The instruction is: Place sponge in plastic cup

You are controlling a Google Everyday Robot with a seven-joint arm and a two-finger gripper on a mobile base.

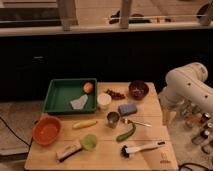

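Our gripper (162, 107) hung off the table's (150, 161) right edge and we could not tell its grasp, though the sponge (127, 108) lay free beside the plastic cup (113, 119).

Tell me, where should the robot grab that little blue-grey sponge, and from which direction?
Probably pinch the two long edges of the sponge from straight above. It lies flat, with the white cup and plastic cup close by, so a side approach looks crowded. The gripper is in view, hanging right of the table.
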